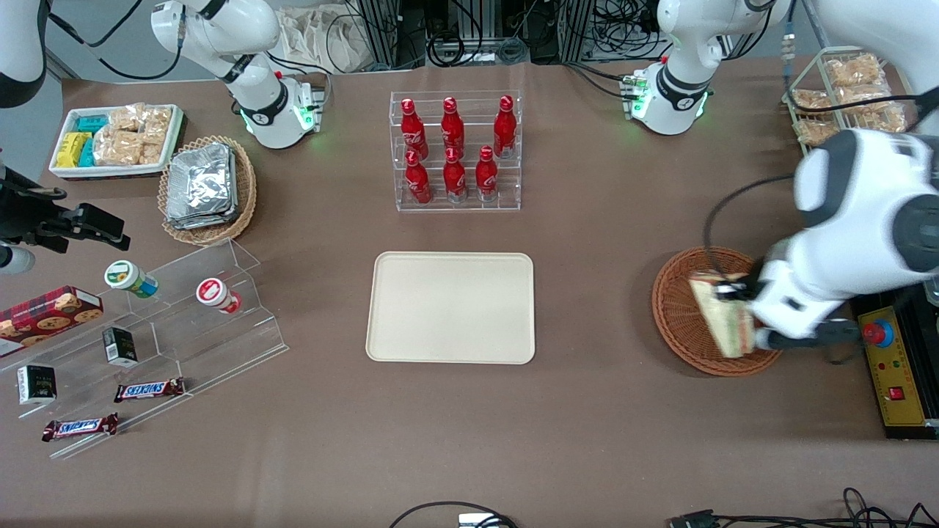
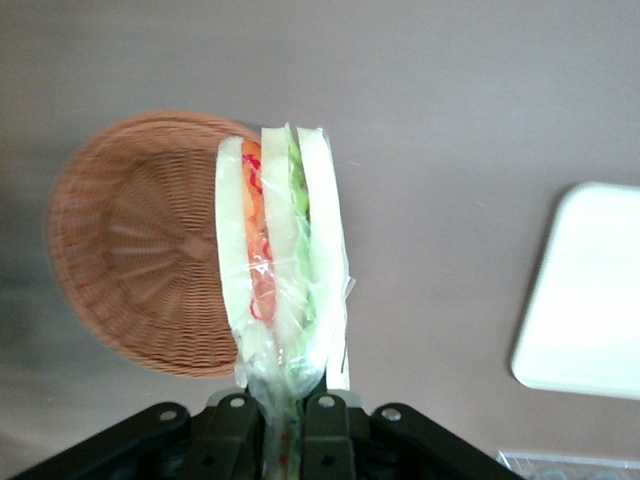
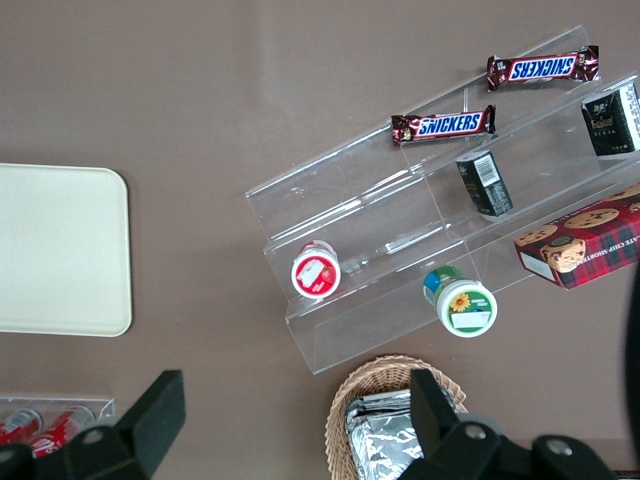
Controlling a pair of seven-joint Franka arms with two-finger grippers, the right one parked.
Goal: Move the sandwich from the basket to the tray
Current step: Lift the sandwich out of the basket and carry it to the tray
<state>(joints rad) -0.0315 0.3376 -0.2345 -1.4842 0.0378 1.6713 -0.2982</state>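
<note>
The sandwich [image 1: 722, 317], wrapped in clear film, hangs lifted over the reddish-brown wicker basket [image 1: 678, 308], at the basket's edge nearest the working arm. My left gripper [image 1: 742, 312] is shut on its wrapped end. In the left wrist view the sandwich [image 2: 275, 260] stands out from the gripper [image 2: 282, 415] with its orange and green filling showing, and the basket [image 2: 130, 250] lies empty on the table below it. The cream tray [image 1: 451, 306] sits empty mid-table, also visible as the tray [image 2: 590, 300] in the wrist view.
A clear rack of red bottles [image 1: 455, 150] stands farther from the front camera than the tray. A control box with a red button [image 1: 891, 367] lies beside the basket. A wire rack of bagged snacks [image 1: 843, 95] is near the working arm's base. Stepped acrylic shelves [image 1: 169, 330] lie toward the parked arm's end.
</note>
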